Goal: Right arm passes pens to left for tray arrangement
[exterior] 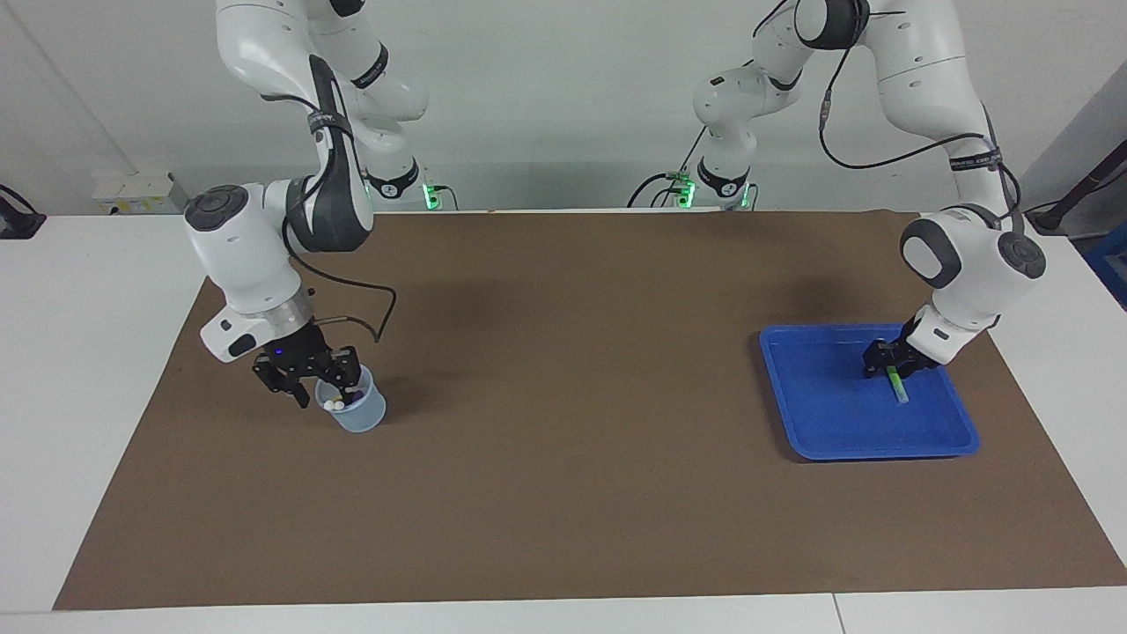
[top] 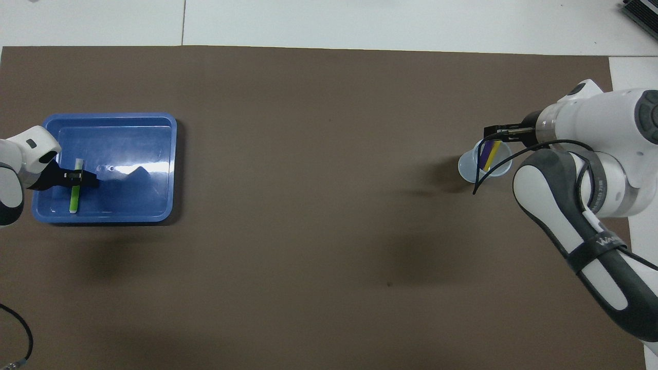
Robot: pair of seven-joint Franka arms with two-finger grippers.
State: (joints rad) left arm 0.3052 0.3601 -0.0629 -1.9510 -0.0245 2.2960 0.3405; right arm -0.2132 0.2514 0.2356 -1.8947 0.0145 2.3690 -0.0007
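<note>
In the tray [exterior: 828, 423]: green pen [exterior: 896, 384] is lying flat, left tool [exterior: 887, 363] spreading open over it.
In the cup [exterior: 359, 414]: purple pen [top: 485, 154] and yellow pen [top: 493, 153] are leaning; right tool [exterior: 308, 380] is hovering above, fingers unclear.
Handling: light, stiff, likely slippery; pinching mid-barrel looks best.

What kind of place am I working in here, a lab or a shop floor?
Most likely a robotics lab: two white arms fixed at a table, a brown mat, and only test props, a blue tray and a cup of pens.
</note>
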